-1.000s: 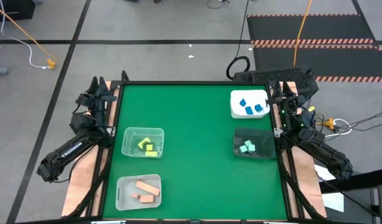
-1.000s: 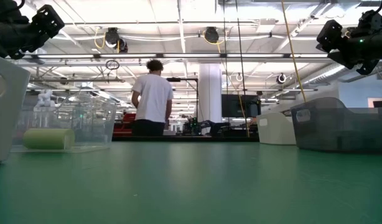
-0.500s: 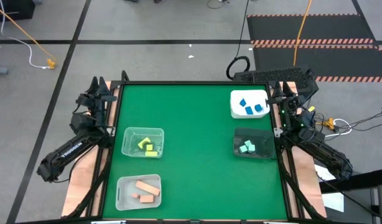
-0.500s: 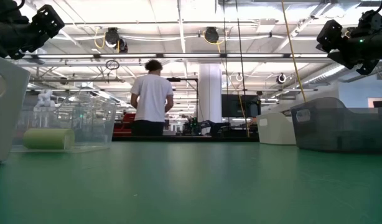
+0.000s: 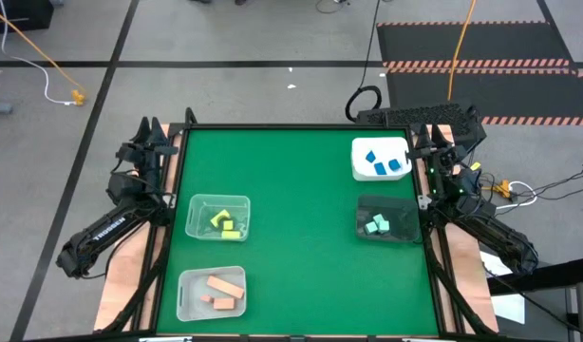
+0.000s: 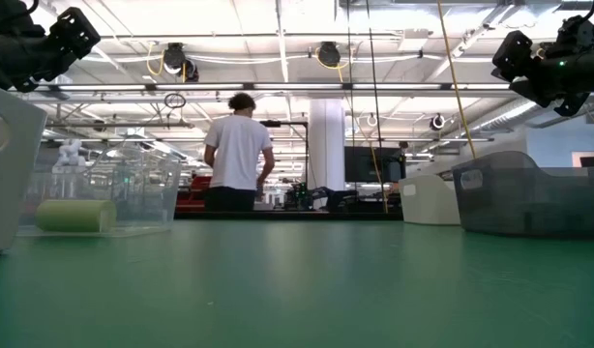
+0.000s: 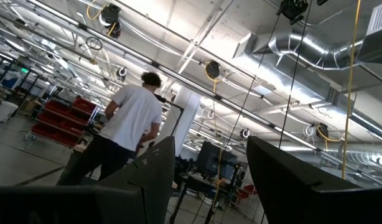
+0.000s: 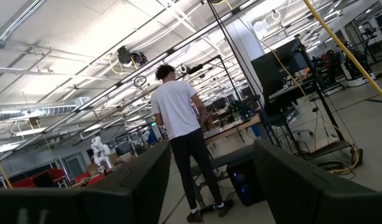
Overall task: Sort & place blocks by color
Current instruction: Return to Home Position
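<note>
Left gripper (image 5: 147, 133) sits off the upper left corner of the green table (image 5: 291, 237) in the high view, with its arm folded along the table's left edge. The right gripper (image 5: 432, 142) sits by the upper right corner, just beside the white tub (image 5: 360, 152).

All the blocks in sight lie in tubs. On the left, the yellow blocks (image 5: 221, 222) are in the clear tub (image 5: 193, 217) and the peach blocks (image 5: 221, 291) are in the pale tub (image 5: 185, 294) below it. On the right, the blue blocks (image 5: 382, 163) are in the white tub and the mint blocks (image 5: 376, 225) are in the dark tub (image 5: 405, 233) just below that.

From the low view, the left gripper (image 6: 60, 39) hangs at the upper left and the right gripper (image 6: 529, 58) at the upper right, both well above the table. One yellowish block (image 6: 74, 215) shows through the clear tub's wall. A person (image 6: 237, 150) stands in the room beyond, back turned.

Seen from the left wrist, the left gripper (image 7: 206, 146) has its fingers about half open with nothing between them.

Seen from the right wrist, the right gripper (image 8: 211, 146) is likewise about half open and holds nothing.
</note>
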